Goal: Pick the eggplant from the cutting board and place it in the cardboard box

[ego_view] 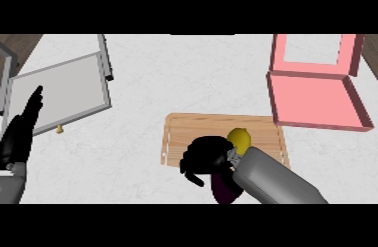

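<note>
A wooden cutting board (214,128) lies at the middle of the counter. My right hand (207,153) hovers over its near edge with its fingers curled. It is closed round the dark purple eggplant (225,190). Only the eggplant's end shows, sticking out below the hand, past the board's front edge and beside my forearm. The box (317,98) is pink, open, with its lid raised behind it, and stands at the far right, apart from the hand. My left hand (22,126) rests at the left edge with its fingers straight and pointing up.
A yellow rounded thing (240,136) sits on the board right beside my right wrist. A grey open case (63,88) lies at the far left, close to my left hand. White counter lies between the board and the pink box.
</note>
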